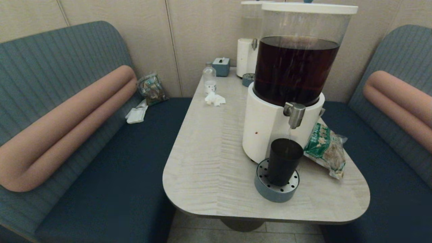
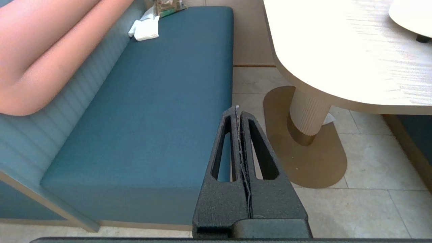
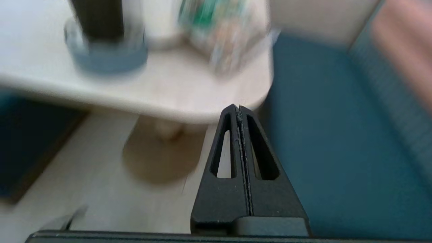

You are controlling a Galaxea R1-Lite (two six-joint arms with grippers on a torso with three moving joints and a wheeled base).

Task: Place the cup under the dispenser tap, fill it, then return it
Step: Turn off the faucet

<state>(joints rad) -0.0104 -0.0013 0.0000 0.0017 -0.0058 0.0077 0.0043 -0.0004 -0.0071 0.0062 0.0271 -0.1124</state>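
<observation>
Already placed: cup (image 1: 284,161) upright on the round grey drip tray (image 1: 276,192), at the near right of the surface (image 1: 209,158), directly below the dispenser tap (image 1: 294,114). Thin stream visible from the spout down into the cup mouth, so filling judged under way; level inside not readable. Placing done, then; filling in progress, by that judgement; closing off the flow and carrying the cup back left to do.

Big tank of dark liquid (image 1: 295,69) just behind the cup on its white base, a green snack bag (image 1: 326,148) beside the cup on the right, close but seemingly not touching. Farther back, a second white dispenser (image 1: 248,50), a small clear bottle (image 1: 209,79), a crumpled tissue (image 1: 215,99).

Neither arm in the head view. Left gripper (image 2: 238,111) closed on nothing, fingers pressed together, held low beyond the near left of the surface, over floor and bench seat (image 2: 152,111), well apart from the cup. Right gripper (image 3: 238,109) likewise closed and empty, below the near right edge of the surface; cup and tray seen from there up and ahead, blurred, well apart from the fingertips. Nothing touching the cup but the tray beneath.

Next contact judged to need a reopened gripper raised to surface height.
</observation>
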